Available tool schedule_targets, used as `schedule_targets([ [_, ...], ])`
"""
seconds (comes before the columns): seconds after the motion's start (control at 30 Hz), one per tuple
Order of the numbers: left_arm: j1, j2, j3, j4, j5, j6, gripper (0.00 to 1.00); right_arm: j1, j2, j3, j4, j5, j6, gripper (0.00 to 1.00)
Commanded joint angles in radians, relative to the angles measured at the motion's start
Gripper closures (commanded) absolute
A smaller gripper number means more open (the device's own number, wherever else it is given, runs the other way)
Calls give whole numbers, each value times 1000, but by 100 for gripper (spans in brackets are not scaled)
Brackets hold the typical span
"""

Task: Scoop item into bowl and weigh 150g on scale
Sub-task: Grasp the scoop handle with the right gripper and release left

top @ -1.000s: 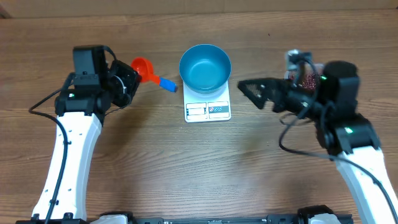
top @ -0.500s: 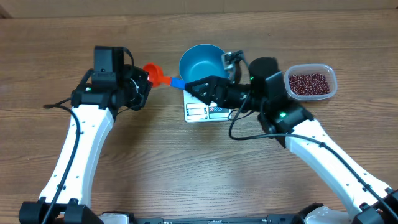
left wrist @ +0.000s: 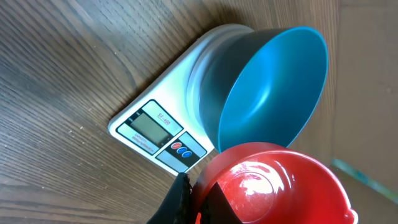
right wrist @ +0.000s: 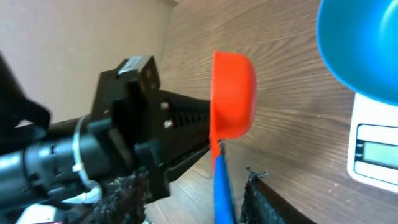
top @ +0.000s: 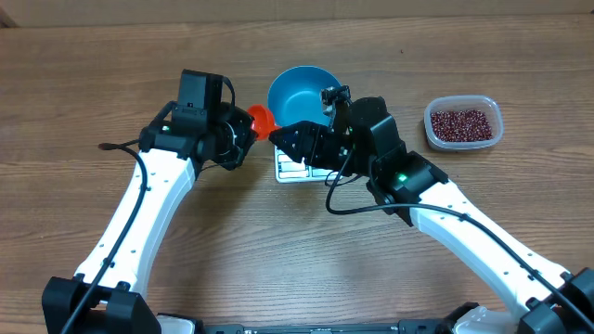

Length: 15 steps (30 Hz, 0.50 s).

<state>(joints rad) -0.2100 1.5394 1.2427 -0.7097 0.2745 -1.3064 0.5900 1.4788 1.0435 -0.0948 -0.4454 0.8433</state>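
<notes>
A red scoop [top: 262, 119] with a blue handle [right wrist: 221, 186] hangs just left of the teal bowl [top: 302, 93], which stands on the white scale [top: 295, 169]. My left gripper [top: 247, 132] is shut on the scoop's cup rim [left wrist: 273, 186], pinching it at the lower left. My right gripper [top: 286, 139] is open, with the handle between its fingers [right wrist: 264, 199]; it lies close to the right one, with a gap on the left. The bowl [left wrist: 273, 93] is empty. The item, dark red-brown beans [top: 461, 123], lies in a clear tub at the far right.
The clear tub [top: 497, 130] stands right of the right arm on the wooden table [top: 111, 65]. The scale's display [left wrist: 149, 127] faces the table's front edge. Both arms crowd together just in front of the bowl.
The left arm carried the scoop right, up to the bowl. The right arm swung left from the tub to the scoop's handle, and its jaws have narrowed around it.
</notes>
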Motion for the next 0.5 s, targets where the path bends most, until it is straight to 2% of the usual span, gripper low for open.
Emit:
schedule_targets([
  [0.0,-21,5,3,0,7,20,96,6,3,18,5,29,2,56],
  [0.13,-41,5,3,3,7,20,96,6,3,18,4,45,2,64],
  [0.47,-62,5,3,8,9,11,96,7,4,18,3,53,2,73],
])
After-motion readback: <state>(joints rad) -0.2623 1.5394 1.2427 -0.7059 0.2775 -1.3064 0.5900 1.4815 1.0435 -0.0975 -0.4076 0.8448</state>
